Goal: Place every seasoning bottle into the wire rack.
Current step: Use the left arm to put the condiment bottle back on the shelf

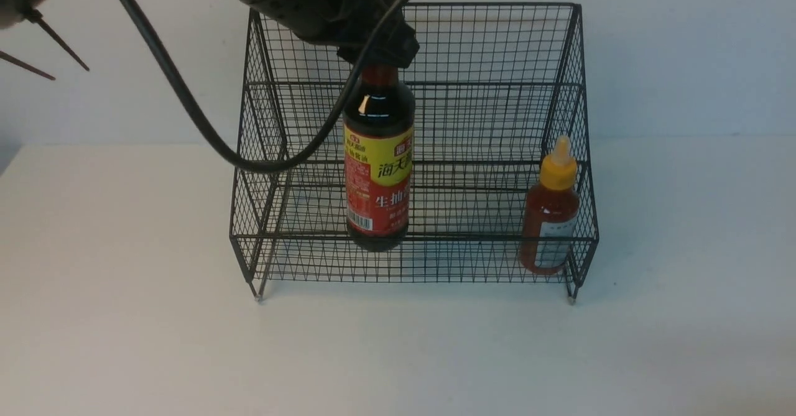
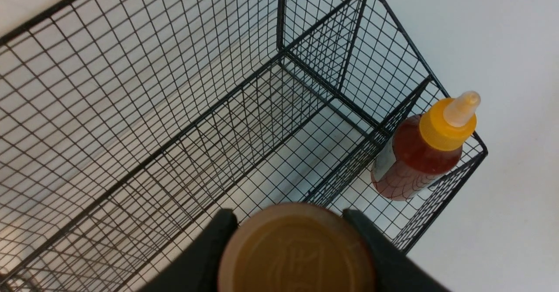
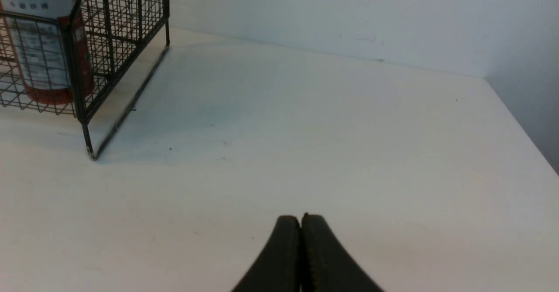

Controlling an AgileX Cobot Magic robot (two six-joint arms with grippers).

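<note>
Over open white table [image 3: 349,130], the right gripper [image 3: 301,222] is pressed together. The soy-sauce bottle [image 1: 378,173] is pinched at its cap by the left gripper [image 1: 378,60].

Front view facing wire rack [image 1: 472,237] head-on, left wrist close above it, right wrist low beside, rack shared

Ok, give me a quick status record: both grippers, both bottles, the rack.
left gripper: shut on soy bottle, fingers either side of its cap
soy bottle: upright, at rack's front middle; cannot tell whether it is set down
red bottle: upright in rack, lower tier, right front corner
right gripper: shut, empty, over table, away from rack
rack: standing on table
left to do: seat and release soy bottle
</note>
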